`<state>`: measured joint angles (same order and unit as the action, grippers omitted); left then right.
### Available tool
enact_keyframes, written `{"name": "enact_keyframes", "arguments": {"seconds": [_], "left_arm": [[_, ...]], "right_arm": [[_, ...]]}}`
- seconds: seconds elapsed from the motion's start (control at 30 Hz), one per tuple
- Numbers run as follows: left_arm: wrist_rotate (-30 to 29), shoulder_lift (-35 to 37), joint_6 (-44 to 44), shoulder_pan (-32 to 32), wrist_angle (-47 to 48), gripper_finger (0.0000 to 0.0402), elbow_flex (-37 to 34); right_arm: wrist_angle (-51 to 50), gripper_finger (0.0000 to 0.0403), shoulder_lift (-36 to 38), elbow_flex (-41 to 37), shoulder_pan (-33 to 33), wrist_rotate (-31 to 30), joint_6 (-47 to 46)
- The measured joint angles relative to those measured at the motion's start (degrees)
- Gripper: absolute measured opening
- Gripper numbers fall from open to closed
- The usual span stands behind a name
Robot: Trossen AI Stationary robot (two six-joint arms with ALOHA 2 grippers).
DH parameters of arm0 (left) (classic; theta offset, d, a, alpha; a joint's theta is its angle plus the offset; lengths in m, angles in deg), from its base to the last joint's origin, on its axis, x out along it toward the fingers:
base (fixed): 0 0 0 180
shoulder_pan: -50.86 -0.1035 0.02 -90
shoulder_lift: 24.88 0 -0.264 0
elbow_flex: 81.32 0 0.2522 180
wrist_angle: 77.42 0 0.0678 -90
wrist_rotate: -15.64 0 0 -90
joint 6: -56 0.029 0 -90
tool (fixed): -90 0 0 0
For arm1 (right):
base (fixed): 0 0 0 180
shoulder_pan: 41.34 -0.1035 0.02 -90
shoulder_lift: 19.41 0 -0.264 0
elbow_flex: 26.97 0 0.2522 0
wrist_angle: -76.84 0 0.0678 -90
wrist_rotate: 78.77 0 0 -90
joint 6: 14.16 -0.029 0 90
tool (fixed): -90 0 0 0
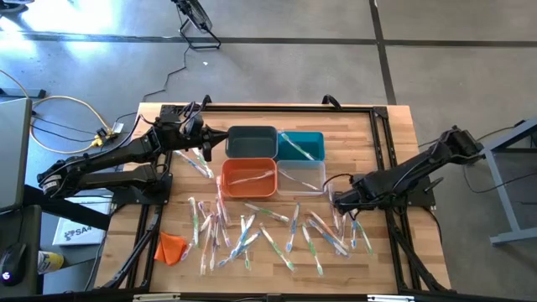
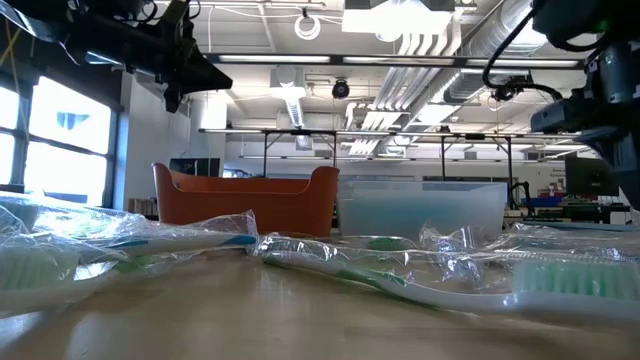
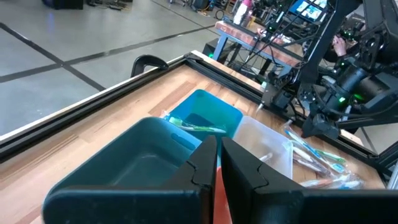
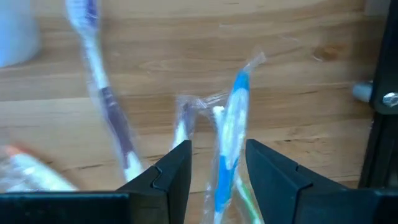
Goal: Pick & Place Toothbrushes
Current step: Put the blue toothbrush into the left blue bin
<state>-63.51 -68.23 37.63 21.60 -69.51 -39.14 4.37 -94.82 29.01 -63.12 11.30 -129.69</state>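
Wooden table (image 1: 386, 134) framed by a black rail, four bins clustered at centre so both arms can reach: dark grey bin (image 1: 251, 141) and teal bin (image 1: 302, 145) on the far row, orange bin (image 1: 248, 178) and clear bin (image 1: 300, 178) on the near row, all touching or nearly so. Most toothbrushes (image 1: 252, 231) scattered loose in clear wrappers on the near half of the table, in front of the bins; a few already in bins, green-handled one in the teal bin (image 3: 198, 128), some in the clear bin (image 3: 267, 155) and orange bin, probably sorted by colour, though rule not confirmable from here. Two more lying left of the grey bin (image 1: 195, 161). Orange cloth lump (image 1: 170, 247) at near left corner, not part of the job. Left gripper (image 1: 205, 149) parked up high just left of the grey bin, fingers together, nothing between them; looks like waiting clear of the drop zone. Right gripper (image 4: 216, 167) low over the right end of the pile, near the clear bin, fingers apart and straddling a blue-handled toothbrush (image 4: 230, 146) in its wrapper, not yet clamped. Judged step: lining up for a pick. Risk: crinkly wrapper slipping, or neighbouring white-handled brush (image 4: 182, 127) getting dragged along.
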Motion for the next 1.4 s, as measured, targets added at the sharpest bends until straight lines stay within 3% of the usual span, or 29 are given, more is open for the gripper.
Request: {"name": "enact_keyframes", "arguments": {"seconds": [0.6,0.8,1.03,1.3,1.4], "left_arm": [[0.0,0.0,0.1,0.0,0.0,0.0019,0.0],[0.0,0.0,0.1,0.0,0.0,0.0019,0.0],[0.0,0.0,0.1,0.0,0.0,0.0019,0.0],[0.0,0.0,0.1,0.0,0.0,0.0019,0.0],[0.0,0.0,0.1,0.0,0.0,0.0019,0.0]], "right_arm": [[0.4,0.0143,-10.6,0.0,0.0,1.3,0.2],[0.4,0.0109,-12.2,0.0,0.0,0.8,1.8],[0.5,0.0046,-11.9,0.0,0.0,0.8,3.3],[-0.6,0.0069,-10.1,0.0,0.0,2.8,3.3],[-1.3,0.0057,-8.7,0.0,0.0,3.0,3.3]]}}
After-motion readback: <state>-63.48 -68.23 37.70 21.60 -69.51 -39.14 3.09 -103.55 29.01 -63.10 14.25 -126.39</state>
